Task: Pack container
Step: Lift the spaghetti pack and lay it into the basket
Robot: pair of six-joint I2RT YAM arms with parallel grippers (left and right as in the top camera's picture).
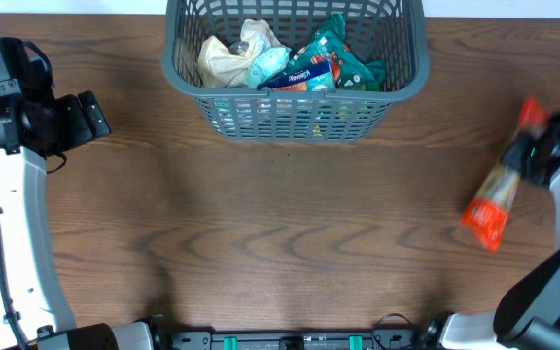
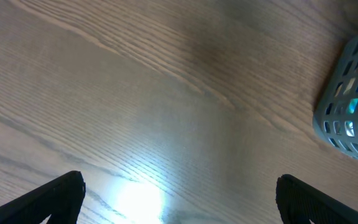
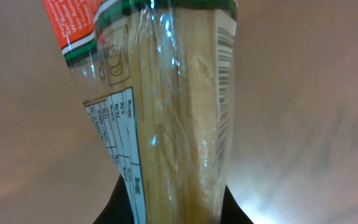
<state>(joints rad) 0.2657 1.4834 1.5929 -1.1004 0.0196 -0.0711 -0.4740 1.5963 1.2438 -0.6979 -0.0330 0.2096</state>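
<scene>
The container [image 1: 411,83], a large dark grey lattice basket, stands at the table's far middle and holds several packets. Its corner shows in the left wrist view [image 2: 353,118]. My right gripper [image 1: 531,146] at the far right is shut on a clear spaghetti packet with orange ends [image 1: 494,199], held above the table. In the right wrist view the packet [image 3: 173,106] fills the frame between the fingers [image 3: 174,208]. My left gripper [image 1: 90,115] is at the far left, open and empty, with its fingers [image 2: 179,199] wide apart over bare wood.
Inside the basket lie a beige bag [image 1: 227,56], a teal and blue packet [image 1: 304,66] and a green packet [image 1: 353,63]. The wooden table top [image 1: 280,243] stretches between the arms. The arm bases sit along the front edge.
</scene>
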